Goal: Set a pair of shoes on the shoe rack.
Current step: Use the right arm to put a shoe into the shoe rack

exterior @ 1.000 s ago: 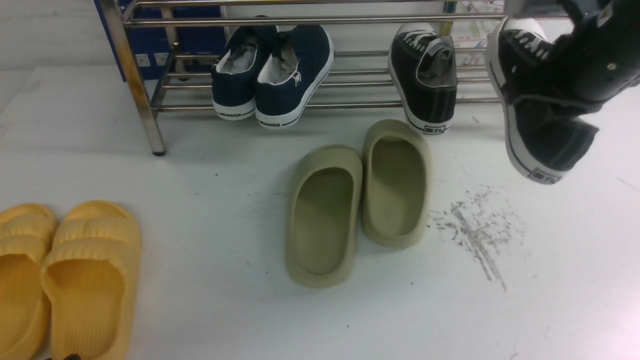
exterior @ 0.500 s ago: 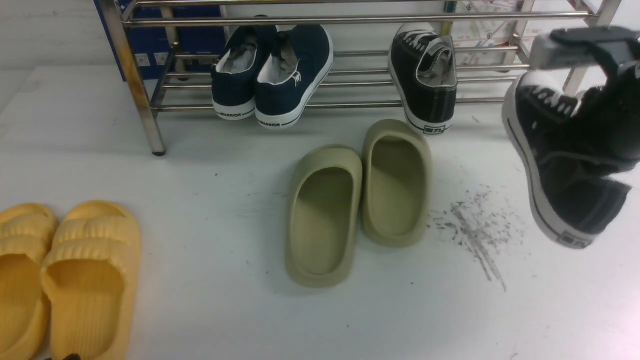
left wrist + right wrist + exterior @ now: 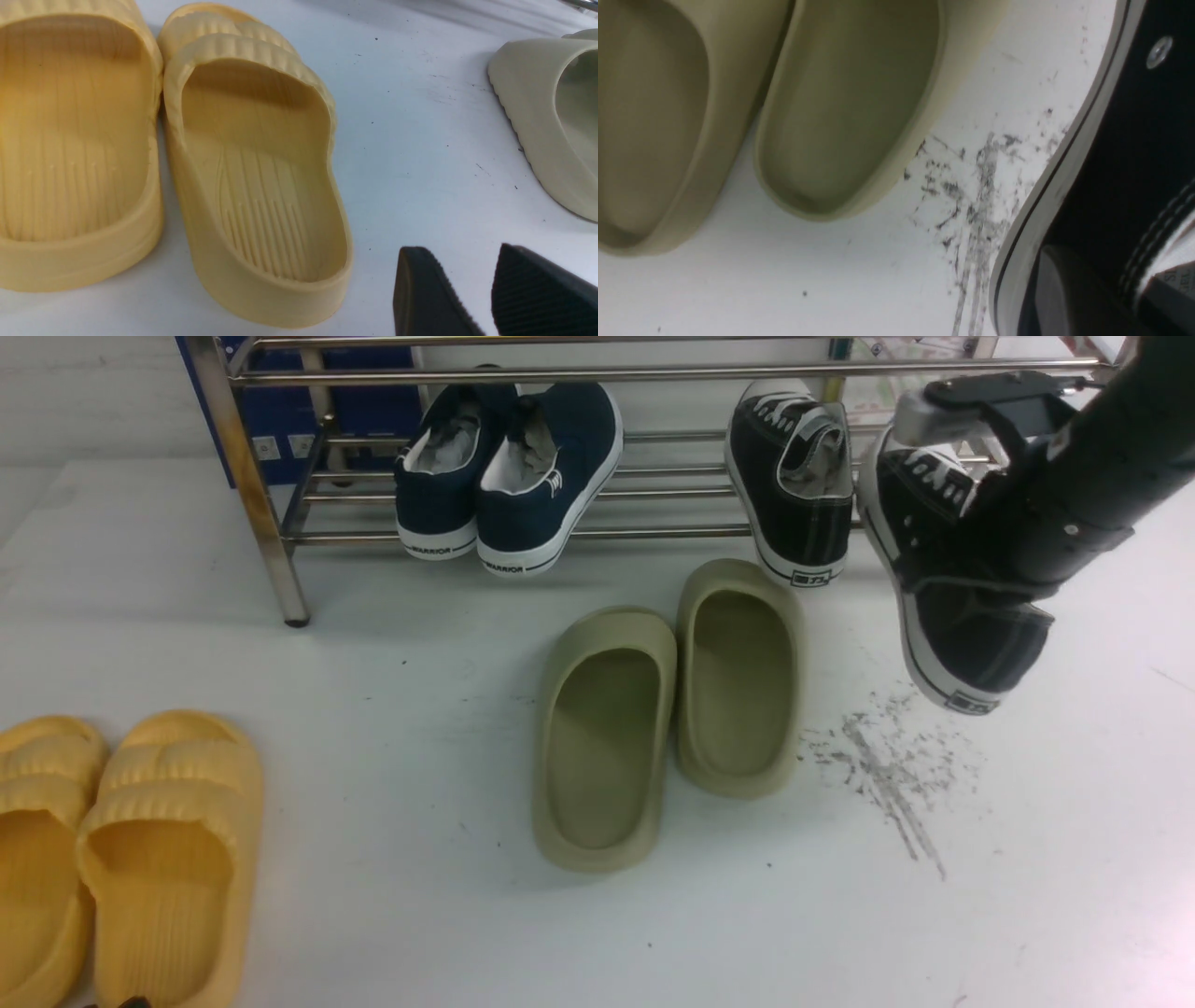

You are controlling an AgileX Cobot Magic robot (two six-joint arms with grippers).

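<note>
**Front view: held black sneaker (image 3: 966,635) hangs at the right end of the shoe rack (image 3: 579,375)**

The right gripper (image 3: 994,555) is clamped on this shoe's collar, its fingers largely hidden by the canvas. The shoe hangs clear of the white surface (image 3: 373,915) near the far right corner, toe up toward the rack's tubes and heel lower, tilted toward the near edge. Whether the toe touches the rack cannot be told.

Just to its left, the second black sneaker (image 3: 794,495) sits on the lower tier, toe in and heel over the front tube. A pair of navy sneakers (image 3: 509,476) rests further left on the same tier. The rack runs along the far edge.

Two olive slippers (image 3: 672,709) lie side by side mid-surface, with dark scuff marks (image 3: 887,765) just to their right. Yellow slippers (image 3: 131,859) lie at the near left corner. In the left wrist view, the left gripper (image 3: 460,266) sits beside them, fingers apart and holding nothing.
</note>
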